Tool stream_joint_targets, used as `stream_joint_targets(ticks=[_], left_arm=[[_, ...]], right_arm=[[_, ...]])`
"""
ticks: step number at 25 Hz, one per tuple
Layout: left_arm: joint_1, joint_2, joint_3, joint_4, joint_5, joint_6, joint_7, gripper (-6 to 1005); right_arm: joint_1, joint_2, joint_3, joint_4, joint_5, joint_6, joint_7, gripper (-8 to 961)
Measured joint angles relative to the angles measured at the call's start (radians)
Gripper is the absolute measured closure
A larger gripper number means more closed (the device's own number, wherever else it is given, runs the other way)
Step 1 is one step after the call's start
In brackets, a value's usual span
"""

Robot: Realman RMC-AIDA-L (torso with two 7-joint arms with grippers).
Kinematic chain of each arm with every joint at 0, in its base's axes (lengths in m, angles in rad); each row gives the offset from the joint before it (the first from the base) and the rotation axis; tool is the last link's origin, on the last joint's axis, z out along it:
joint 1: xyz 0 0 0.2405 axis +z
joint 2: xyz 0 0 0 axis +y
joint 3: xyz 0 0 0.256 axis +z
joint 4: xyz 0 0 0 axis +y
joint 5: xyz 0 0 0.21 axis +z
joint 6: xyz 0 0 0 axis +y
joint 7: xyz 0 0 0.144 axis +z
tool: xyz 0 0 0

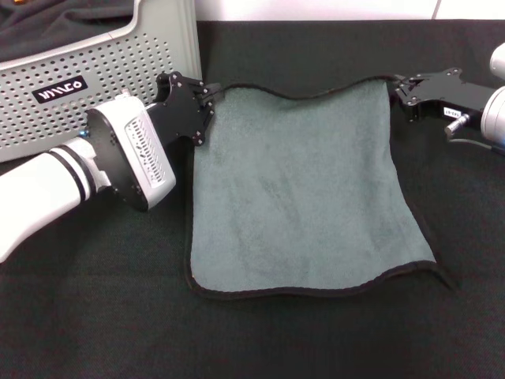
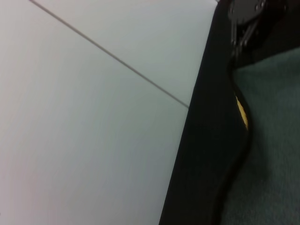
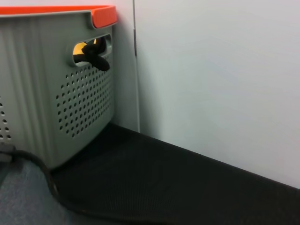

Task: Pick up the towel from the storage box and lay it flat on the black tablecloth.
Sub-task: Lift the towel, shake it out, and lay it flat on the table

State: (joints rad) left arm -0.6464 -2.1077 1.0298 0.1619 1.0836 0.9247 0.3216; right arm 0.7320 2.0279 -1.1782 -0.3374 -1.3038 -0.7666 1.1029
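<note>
The grey-green towel [image 1: 300,197] lies spread on the black tablecloth [image 1: 316,339], its near edge flat and its far edge slightly raised between both grippers. My left gripper [image 1: 211,99] is shut on the far left corner, right beside the light grey storage box [image 1: 95,87]. At the far right corner my right gripper [image 1: 397,87] is shut on the towel. The left wrist view shows the towel [image 2: 272,140] with a strip of yellow reverse [image 2: 241,112] along its black edging, running up to the right gripper [image 2: 243,23]. The right wrist view shows the box [image 3: 56,93] and a towel corner [image 3: 23,201].
A dark charcoal cloth [image 1: 55,24] lies inside the box. The box has an orange rim [image 3: 103,11], and something black and yellow [image 3: 91,54] shows through its handle hole. A white wall [image 3: 211,70] stands just behind the tablecloth's far edge.
</note>
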Motion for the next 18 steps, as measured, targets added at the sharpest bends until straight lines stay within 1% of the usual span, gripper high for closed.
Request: stream_joint_targets(ticks=[12,18], left_arm=[[-0.024,0.0,0.003,-0.001,-0.001,-0.034,0.001,946],[-0.042,0.0,0.003,-0.022,-0.001,-0.05,0.002,946]], right_arm=[[0.015,0.0,0.0,0.003,0.0,0.041,0.0,937],[0.052,0.0,-0.01,0.045,-0.006,0.052,0.0,924]])
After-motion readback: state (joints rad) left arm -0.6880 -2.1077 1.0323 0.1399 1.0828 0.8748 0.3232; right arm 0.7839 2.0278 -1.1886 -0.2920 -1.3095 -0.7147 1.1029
